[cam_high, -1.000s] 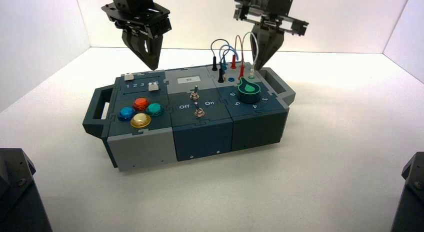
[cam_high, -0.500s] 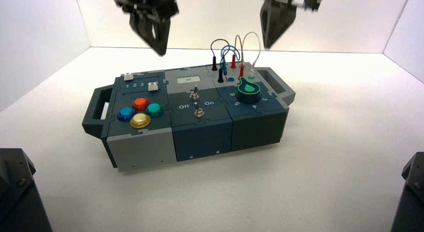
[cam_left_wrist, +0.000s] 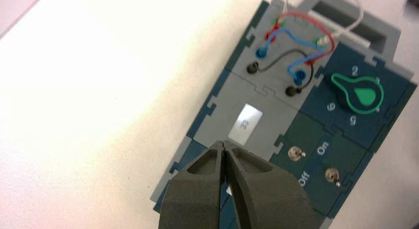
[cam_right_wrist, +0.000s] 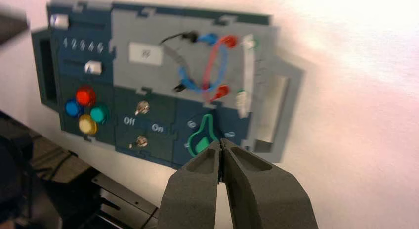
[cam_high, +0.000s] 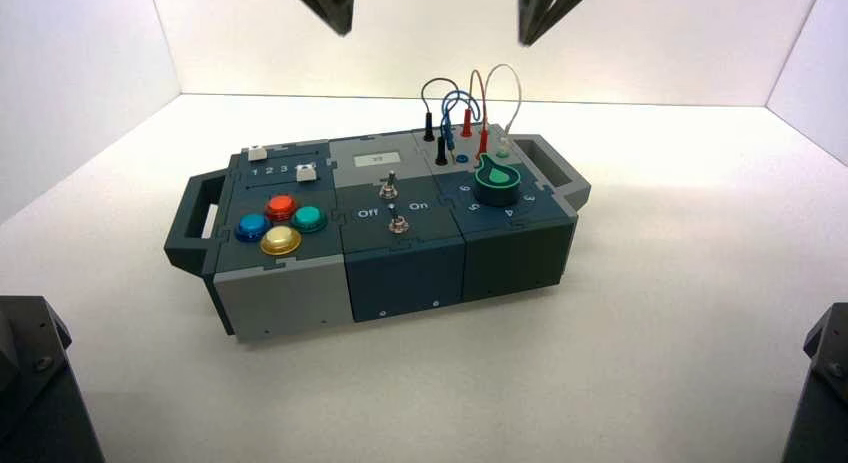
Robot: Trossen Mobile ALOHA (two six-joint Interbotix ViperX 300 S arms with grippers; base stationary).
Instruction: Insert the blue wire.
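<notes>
The blue wire [cam_high: 457, 100] arches over the grey wire panel [cam_high: 452, 148] at the box's rear right. One blue plug [cam_high: 449, 136] stands upright, with a blue socket ring [cam_high: 461, 159] just in front of it. In the left wrist view the blue wire [cam_left_wrist: 291, 43] runs between two blue ends. In the right wrist view the blue wire [cam_right_wrist: 185, 73] crosses the red one. My right gripper [cam_high: 526, 38] [cam_right_wrist: 221, 142] hangs shut and empty high above that panel. High over the box's left part, my left gripper [cam_high: 343, 28] [cam_left_wrist: 223, 146] is shut too.
Black, red and white wires [cam_high: 485, 93] share the panel. A green knob [cam_high: 497, 180] sits in front of it. Two toggle switches [cam_high: 393, 190] stand in the middle. Coloured buttons [cam_high: 281, 223] and white sliders [cam_high: 306, 172] are on the left. Handles [cam_high: 190, 218] stick out at both ends.
Both arms have risen straight up from the box. The right gripper was just above the wire panel near the white plug and is now at the view's top edge.
</notes>
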